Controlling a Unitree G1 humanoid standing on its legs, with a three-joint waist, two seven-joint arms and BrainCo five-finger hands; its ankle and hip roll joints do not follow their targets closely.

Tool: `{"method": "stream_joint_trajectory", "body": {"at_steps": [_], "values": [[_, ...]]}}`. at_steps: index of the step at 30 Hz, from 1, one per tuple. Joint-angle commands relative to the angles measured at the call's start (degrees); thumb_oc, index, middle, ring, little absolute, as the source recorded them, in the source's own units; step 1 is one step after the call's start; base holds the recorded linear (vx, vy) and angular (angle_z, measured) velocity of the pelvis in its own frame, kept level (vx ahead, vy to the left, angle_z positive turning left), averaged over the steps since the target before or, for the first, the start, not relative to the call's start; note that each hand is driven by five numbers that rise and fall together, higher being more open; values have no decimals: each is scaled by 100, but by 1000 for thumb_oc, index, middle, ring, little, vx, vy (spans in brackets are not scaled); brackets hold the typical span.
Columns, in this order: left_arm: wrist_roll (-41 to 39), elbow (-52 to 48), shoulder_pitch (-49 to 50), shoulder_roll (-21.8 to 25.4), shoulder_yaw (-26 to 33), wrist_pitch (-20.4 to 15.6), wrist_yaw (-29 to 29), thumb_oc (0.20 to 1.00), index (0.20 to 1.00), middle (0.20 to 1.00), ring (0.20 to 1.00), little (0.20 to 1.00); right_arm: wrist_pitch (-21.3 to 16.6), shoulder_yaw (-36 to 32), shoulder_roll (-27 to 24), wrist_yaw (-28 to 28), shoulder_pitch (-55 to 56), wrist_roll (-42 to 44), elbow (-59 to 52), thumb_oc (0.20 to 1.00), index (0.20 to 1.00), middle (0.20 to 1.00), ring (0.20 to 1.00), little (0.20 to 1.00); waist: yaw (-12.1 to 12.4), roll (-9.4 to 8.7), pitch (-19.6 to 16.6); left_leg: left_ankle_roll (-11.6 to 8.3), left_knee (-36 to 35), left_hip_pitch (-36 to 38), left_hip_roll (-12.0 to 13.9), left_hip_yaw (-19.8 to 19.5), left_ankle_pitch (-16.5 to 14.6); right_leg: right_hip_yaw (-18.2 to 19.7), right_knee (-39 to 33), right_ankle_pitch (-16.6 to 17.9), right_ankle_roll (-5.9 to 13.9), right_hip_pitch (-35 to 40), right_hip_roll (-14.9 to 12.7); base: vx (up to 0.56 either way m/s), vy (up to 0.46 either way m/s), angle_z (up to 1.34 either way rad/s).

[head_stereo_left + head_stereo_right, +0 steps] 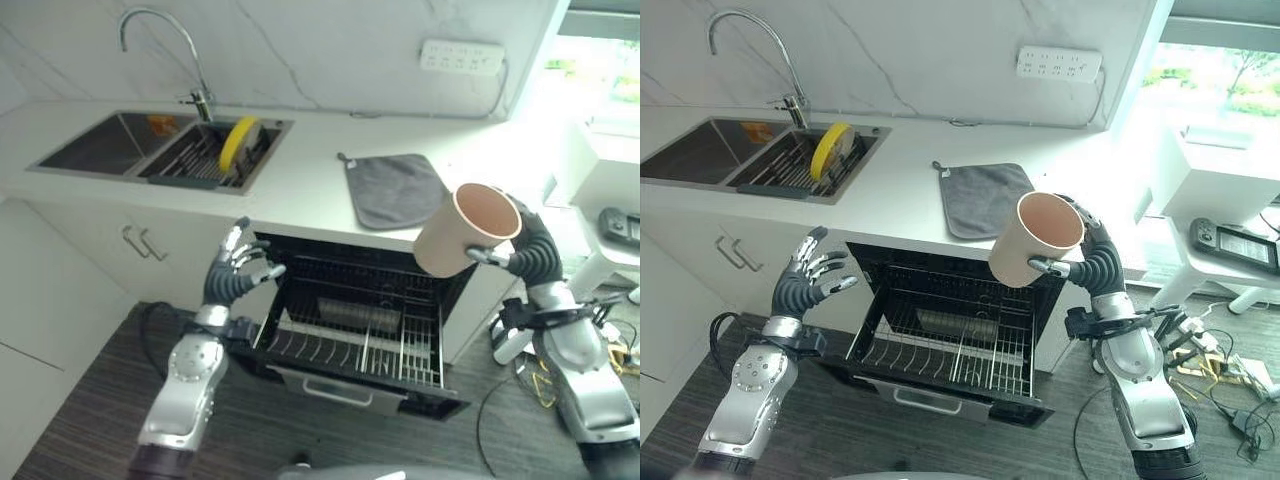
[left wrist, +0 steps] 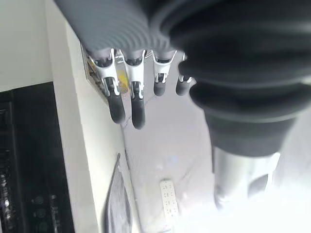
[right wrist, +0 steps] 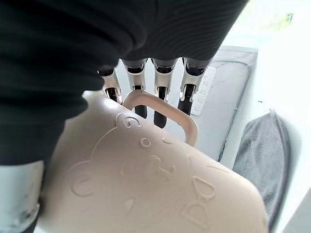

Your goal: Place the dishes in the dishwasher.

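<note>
White tabletop is running above the open dishwasher (image 1: 360, 330). Right robot hand (image 1: 1092, 262) is gripping a light, rigid beige cup (image 1: 1036, 238) around its body above the dishwasher; left robot hand (image 1: 238, 268) is hovering released beside it.

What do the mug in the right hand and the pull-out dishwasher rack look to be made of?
Mug: likely matte plastic, possibly glazed ceramic; even beige, with embossed bear relief and a moulded handle, held in the right hand. Dishwasher rack: thin metal wire, seemingly coated light grey, forming a see-through grid of tines.
</note>
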Motion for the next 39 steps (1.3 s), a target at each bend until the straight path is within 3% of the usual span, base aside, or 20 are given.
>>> {"method": "stream_joint_trajectory", "body": {"at_steps": [1, 7, 10, 14, 24, 27, 28, 30, 31, 33, 35, 37, 39], "values": [[112, -423, -616, 543, 167, -499, 193, 1000, 1000, 1000, 1000, 1000, -665, -105, 6, -22, -769, 232, -484, 200, 200, 200, 200, 200, -32, -318, 552, -9, 1288, -457, 333, -358, -1116, 476, 1111, -673, -170, -718, -123, -275, -43, 1], [261, -546, -1085, 604, 87, -631, 603, 1000, 1000, 1000, 1000, 1000, -926, -49, -180, 38, -1223, 347, -587, 200, 200, 200, 200, 200, -94, -335, 1063, 65, 2761, -1740, 317, -503, -1642, 772, 2304, -1055, -330, -1886, -275, -209, 30, -7], [323, -626, -1179, 581, 76, -670, 689, 1000, 1000, 1000, 1000, 1000, -1025, -23, -161, 21, -1285, 325, -691, 200, 200, 200, 200, 200, -121, -331, 1208, 81, 3113, -2156, 303, -538, -1760, 788, 2571, -1083, -334, -2295, -389, -159, 36, -4], [131, -695, -1143, 586, 117, -481, 692, 1000, 1000, 1000, 1000, 1000, -966, 52, -175, 27, -1419, 190, -770, 200, 200, 200, 200, 200, -122, -240, 1349, 116, 3297, -2457, 316, -509, -1802, 796, 2845, -1069, -273, -2710, -548, -124, 98, -12], [342, -901, -923, 696, 264, -478, 592, 1000, 1000, 1000, 1000, 1000, -830, 152, -203, 258, -1309, 233, -995, 200, 200, 200, 200, 200, -152, -161, 1428, 207, 3655, -2762, 354, -420, -2025, 944, 3292, -1187, -204, -3178, -681, -33, 71, -6], [591, -846, -811, 962, 175, 81, -203, 1000, 1000, 1000, 1000, 1000, -554, 224, -286, 375, -1166, 562, -925, 200, 200, 200, 200, 200, -226, -109, 1414, 230, 3639, -2747, 360, -393, -2019, 1063, 3310, -1181, -182, -3239, -630, 49, 83, -1], [739, -774, -786, 1153, 106, 498, -597, 1000, 1000, 1000, 1000, 1000, -504, 228, -333, 391, -1136, 669, -852, 200, 200, 200, 200, 200, -272, -75, 1428, 236, 3618, -2765, 362, -390, -1993, 1124, 3332, -1183, -185, -3292, -587, 24, 85, -7], [1254, -582, -832, 1580, -50, 998, -1172, 1000, 1000, 1000, 1000, 1000, -348, 249, -467, 465, -1227, 891, -698, 200, 200, 200, 200, 200, -324, -16, 1453, 232, 3604, -2785, 367, -372, -1963, 1158, 3342, -1166, -175, -3349, -588, -3, 103, -3], [1478, -555, -881, 1721, -100, 1045, -1331, 1000, 1000, 1000, 1000, 1000, -313, 248, -536, 499, -1291, 979, -658, 200, 200, 200, 200, 200, -335, 1, 1459, 236, 3584, -2775, 368, -358, -1954, 1163, 3335, -1162, -172, -3356, -594, 5, 128, -2], [2341, -513, -1097, 2568, -296, 2186, -2561, 1000, 1000, 1000, 1000, 1000, -240, 187, -920, 560, -1505, 1357, -569, 200, 200, 200, 200, 200, -420, 103, 1473, 201, 3534, -2762, 394, -297, -1909, 1169, 3327, -1148, -158, -3388, -650, 15, 199, -3], [2724, -317, -1295, 2987, -449, 2749, -3164, 1000, 1000, 1000, 1000, 1000, -209, 211, -1138, 626, -1685, 1467, -491, 200, 200, 200, 200, 200, -507, 212, 1485, 193, 3522, -2754, 391, -238, -1889, 1215, 3351, -1153, -155, -3444, -690, 7, 215, -11], [2933, -232, -1392, 3072, -507, 2978, -3507, 1000, 1000, 1000, 1000, 1000, -173, 223, -1178, 661, -1762, 1462, -480, 200, 200, 200, 200, 200, -533, 248, 1490, 196, 3511, -2748, 389, -215, -1884, 1235, 3350, -1154, -153, -3467, -701, 5, 130, -12], [3773, 22, -1581, 3198, -714, 3419, -4324, 1000, 1000, 1000, 1000, 1000, -69, 273, -1227, 774, -1945, 1429, -461, 200, 200, 200, 200, 200, -617, 332, 1496, 183, 3517, -2764, 395, -171, -1874, 1287, 3377, -1172, -163, -3523, -711, 15, 148, -3]]}}
